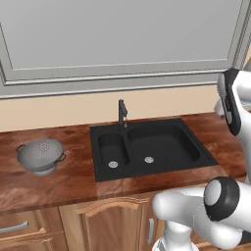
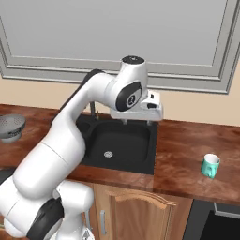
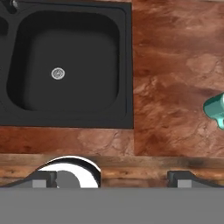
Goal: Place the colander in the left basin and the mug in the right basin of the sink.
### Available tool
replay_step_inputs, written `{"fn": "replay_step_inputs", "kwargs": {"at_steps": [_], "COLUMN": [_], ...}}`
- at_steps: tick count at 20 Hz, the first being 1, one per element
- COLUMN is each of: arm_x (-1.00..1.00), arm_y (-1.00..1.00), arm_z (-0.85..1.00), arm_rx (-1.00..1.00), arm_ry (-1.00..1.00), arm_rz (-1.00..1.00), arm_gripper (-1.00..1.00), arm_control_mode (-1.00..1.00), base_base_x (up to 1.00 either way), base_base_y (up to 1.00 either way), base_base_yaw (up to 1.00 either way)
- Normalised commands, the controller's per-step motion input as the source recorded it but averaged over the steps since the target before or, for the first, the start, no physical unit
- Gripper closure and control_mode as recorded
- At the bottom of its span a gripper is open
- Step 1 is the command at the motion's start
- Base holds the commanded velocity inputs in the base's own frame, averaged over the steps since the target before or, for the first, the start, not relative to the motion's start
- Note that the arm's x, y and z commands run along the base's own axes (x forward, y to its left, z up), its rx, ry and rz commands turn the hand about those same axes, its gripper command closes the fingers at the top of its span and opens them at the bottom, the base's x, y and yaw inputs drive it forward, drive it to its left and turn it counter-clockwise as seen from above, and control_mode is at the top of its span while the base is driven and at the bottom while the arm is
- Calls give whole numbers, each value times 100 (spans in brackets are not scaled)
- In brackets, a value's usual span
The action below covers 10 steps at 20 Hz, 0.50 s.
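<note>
Tool point(image 2: 137, 122) hangs above the sink point(image 2: 146, 161) near frame centre in the right base view, jaws spread wide, nothing between them. Mug point(image 2: 210, 165) — teal, upright on the wooden desk point(image 2: 187, 154) at right of that frame, well apart from the tool and lower right of it. Colander point(image 1: 41, 156) sits on the desk at left of the left base view, well left of the sink. Left base view shows both compartments: narrow left basin point(image 1: 112, 152), wider right basin point(image 1: 162, 147), faucet point(image 1: 122, 113) behind the divider. Hand view looks down into the right basin, with the mug cut by the right edge.
</note>
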Motion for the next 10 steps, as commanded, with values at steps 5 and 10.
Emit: {"fn": "replay_step_inputs", "kwargs": {"at_steps": [5,10], "arm_x": [-25,-22], "arm_y": [-39,-41], "arm_z": [-10,-12], "arm_rx": [0,0], "arm_ry": [-8,-8], "arm_rz": [0,0], "arm_gripper": [-100,-100], "arm_control_mode": [-100,-100], "base_base_x": [0,0], "base_base_y": [0,0], "base_base_yaw": [0,0]}}
